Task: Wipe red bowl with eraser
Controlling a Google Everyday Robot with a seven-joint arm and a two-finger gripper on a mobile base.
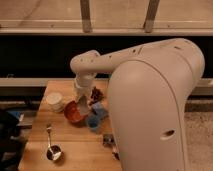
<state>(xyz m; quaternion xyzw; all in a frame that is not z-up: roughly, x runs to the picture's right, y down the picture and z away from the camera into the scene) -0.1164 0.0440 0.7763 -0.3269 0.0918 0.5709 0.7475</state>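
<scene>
Over the red bowl's (73, 114) right rim I've got the gripper (83, 95) pointing straight down. The arm comes in from the right and bends at the elbow above it. Fingers pressed together on the eraser (82, 105), whose lower end is still above the bowl. Right side is tight: blue cup (92, 122) and blue pad (100, 109) just beside the bowl. White cup (55, 101) near on the left. 1 spoon (51, 148) front-left on the wooden worktop (35, 132), well apart. Dark wall behind.
</scene>
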